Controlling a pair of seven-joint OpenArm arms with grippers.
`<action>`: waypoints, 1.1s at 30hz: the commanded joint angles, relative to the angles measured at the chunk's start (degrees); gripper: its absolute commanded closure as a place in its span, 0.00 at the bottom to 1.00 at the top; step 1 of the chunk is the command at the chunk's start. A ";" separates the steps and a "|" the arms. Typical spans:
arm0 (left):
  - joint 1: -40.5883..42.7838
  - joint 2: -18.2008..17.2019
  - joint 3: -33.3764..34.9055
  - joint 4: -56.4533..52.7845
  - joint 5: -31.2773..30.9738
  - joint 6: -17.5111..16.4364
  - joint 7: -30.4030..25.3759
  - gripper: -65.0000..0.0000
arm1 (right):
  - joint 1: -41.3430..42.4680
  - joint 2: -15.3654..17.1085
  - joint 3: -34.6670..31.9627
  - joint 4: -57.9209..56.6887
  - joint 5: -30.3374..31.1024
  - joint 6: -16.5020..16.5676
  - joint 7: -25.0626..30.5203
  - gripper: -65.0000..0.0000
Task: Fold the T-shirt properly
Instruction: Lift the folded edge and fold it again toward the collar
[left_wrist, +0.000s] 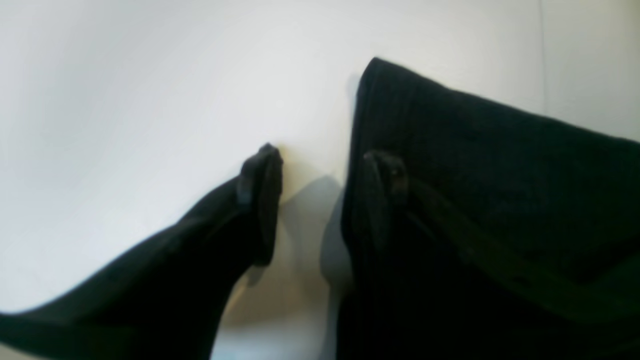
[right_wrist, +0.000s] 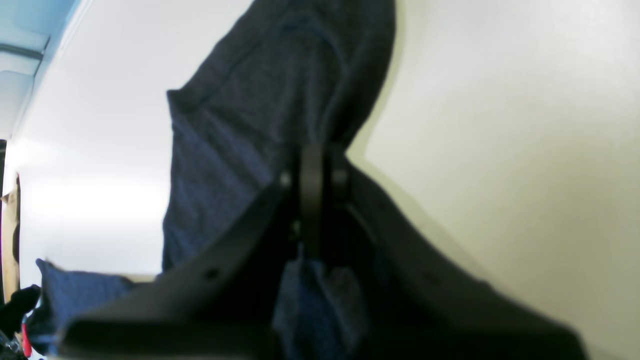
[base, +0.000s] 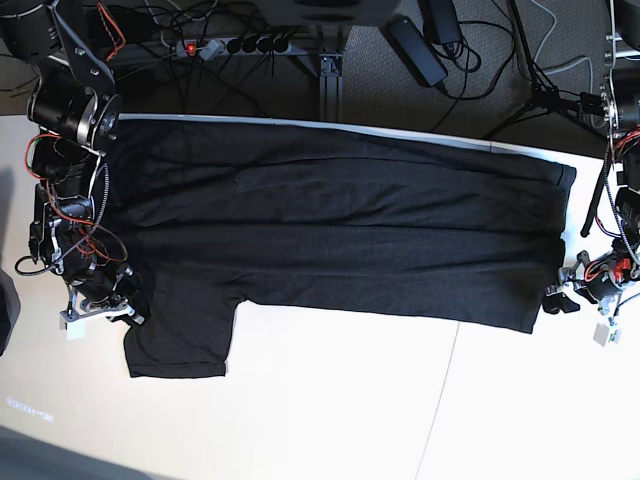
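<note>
Left wrist view: the left gripper (left_wrist: 325, 200) straddles the T-shirt (left_wrist: 500, 200) hem, jaws apart, ready to pinch.

Right wrist view: the right gripper (right_wrist: 320, 200) clamps cloth for lifting.

Base view: the shirt spans the surface (base: 330, 410) along its far edge.

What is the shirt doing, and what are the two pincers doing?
T-shirt: spread flat on the white table, folded lengthwise into a long band, one short sleeve sticking out toward the front.
Right pincer: shut on the T-shirt's cloth at the sleeve end.
Left pincer: open, one finger above the bare table, the other finger over the T-shirt's corner.
</note>
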 joint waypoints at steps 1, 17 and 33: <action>-1.16 -0.35 -0.15 0.28 0.26 0.46 0.61 0.53 | 0.74 0.52 -0.09 0.31 -1.03 3.96 -1.31 1.00; -1.11 5.33 -0.13 0.26 3.78 0.46 -1.81 0.65 | 0.74 0.52 -0.09 0.31 1.57 3.98 -2.86 1.00; -0.98 3.69 -0.15 2.89 -6.34 -8.03 -0.94 1.00 | 0.59 1.01 -0.09 6.10 3.32 4.17 -8.48 1.00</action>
